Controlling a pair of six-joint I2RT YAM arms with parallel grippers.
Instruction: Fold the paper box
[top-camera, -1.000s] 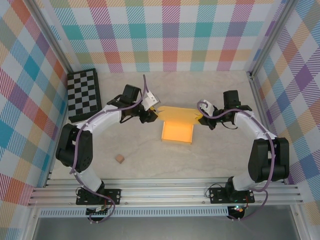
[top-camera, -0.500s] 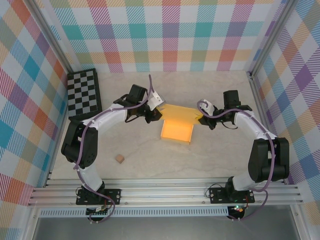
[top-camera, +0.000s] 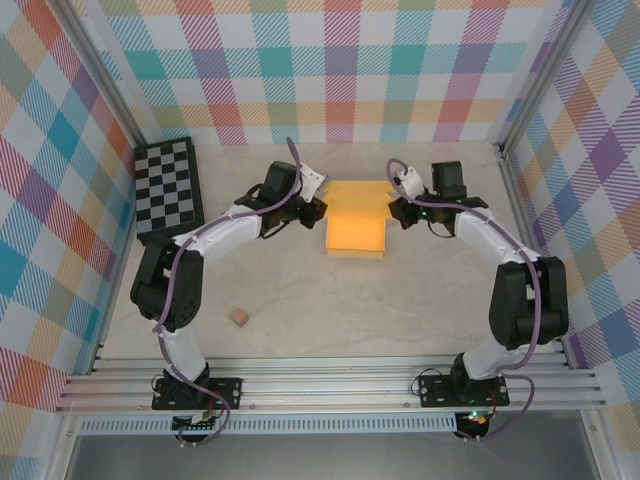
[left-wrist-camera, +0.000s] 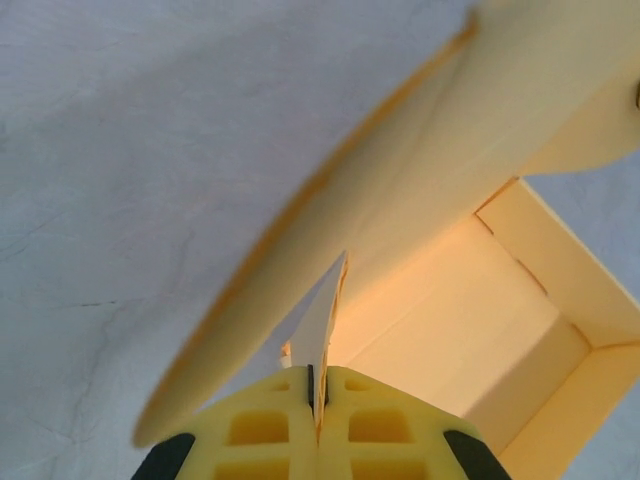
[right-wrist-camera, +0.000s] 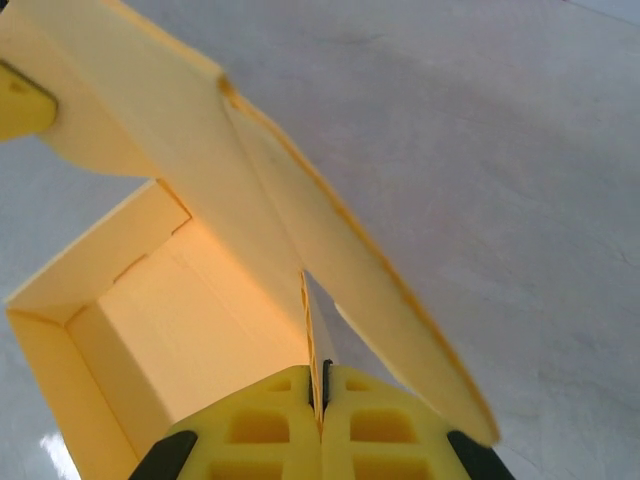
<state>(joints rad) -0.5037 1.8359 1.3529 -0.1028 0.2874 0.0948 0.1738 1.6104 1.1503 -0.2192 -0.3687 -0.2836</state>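
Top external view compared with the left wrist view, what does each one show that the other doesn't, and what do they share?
The top view takes in the chessboard, the small tan cube and the right gripper beside the paper box. The left wrist view gives the close detail: the left gripper pinched shut on a thin flap edge, and the box's inner walls and corners. Both show the yellow box itself.

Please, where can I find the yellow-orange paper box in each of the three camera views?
Top external: the thin yellow-orange card paper box lies just above mid-picture on the table.
Left wrist: its open tray is at lower right.
Right wrist: the tray is at lower left.
Shared landmark: the raised lid flap, crossing the upper part of both wrist views.
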